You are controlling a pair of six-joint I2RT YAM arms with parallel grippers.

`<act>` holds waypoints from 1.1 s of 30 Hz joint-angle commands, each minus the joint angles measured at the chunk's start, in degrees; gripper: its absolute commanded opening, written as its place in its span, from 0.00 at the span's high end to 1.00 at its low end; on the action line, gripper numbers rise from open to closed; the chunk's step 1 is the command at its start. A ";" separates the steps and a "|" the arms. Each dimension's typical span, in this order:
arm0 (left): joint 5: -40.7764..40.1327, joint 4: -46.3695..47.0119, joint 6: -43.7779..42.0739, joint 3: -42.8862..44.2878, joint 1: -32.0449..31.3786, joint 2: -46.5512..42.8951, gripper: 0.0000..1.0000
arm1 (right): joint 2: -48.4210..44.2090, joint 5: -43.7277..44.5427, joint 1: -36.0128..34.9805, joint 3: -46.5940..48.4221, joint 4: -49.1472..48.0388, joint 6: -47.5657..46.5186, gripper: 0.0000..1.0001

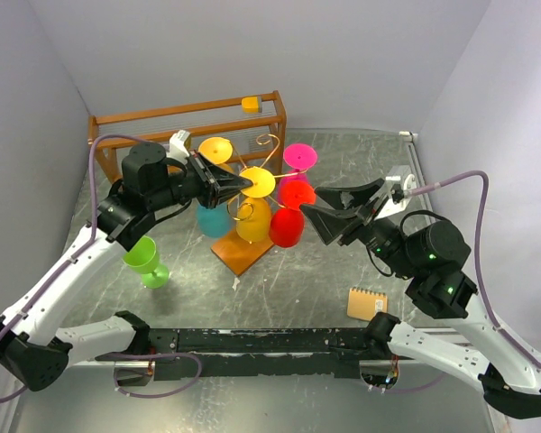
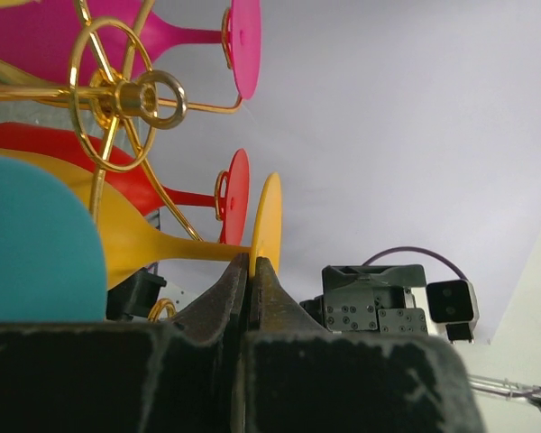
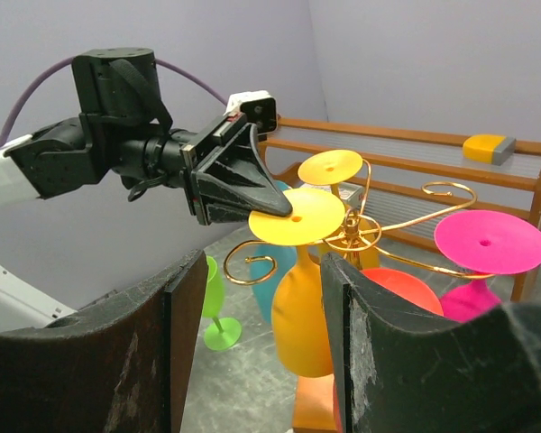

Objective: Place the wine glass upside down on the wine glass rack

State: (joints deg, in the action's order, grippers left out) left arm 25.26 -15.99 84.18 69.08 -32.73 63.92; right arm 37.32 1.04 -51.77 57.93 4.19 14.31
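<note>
Hanging bowl-down from the gold wire rack (image 1: 241, 253) near the middle of the surface (image 1: 279, 290), the yellow wine glass (image 1: 256, 183) has its foot uppermost in the top view; the left end effector (image 1: 242, 183) is pinched on the rim of that foot; the right end effector (image 1: 311, 202) sits just right of the rack with its fingers apart, holding nothing; a green glass (image 1: 146, 260) stands upright towards the near left corner.

From the left wrist, the left end effector (image 2: 253, 263) has its fingers pressed together on the edge of the yellow wine glass (image 2: 267, 221); the rack (image 2: 126, 95) shows at upper left.

From the right wrist, the right end effector (image 3: 263, 262) is spread wide; beyond it the left end effector (image 3: 275, 209) grips the yellow wine glass (image 3: 311, 215) on the rack (image 3: 361, 230).
</note>
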 commanded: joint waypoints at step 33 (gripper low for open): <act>-6.14 -8.60 -5.26 -0.88 0.65 -11.09 0.93 | 1.26 1.14 -0.11 -0.28 -2.58 -0.26 0.47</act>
State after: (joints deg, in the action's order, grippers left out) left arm 17.82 -26.02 79.85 69.45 -32.45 54.61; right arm 38.76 1.34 -51.77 57.93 3.25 14.17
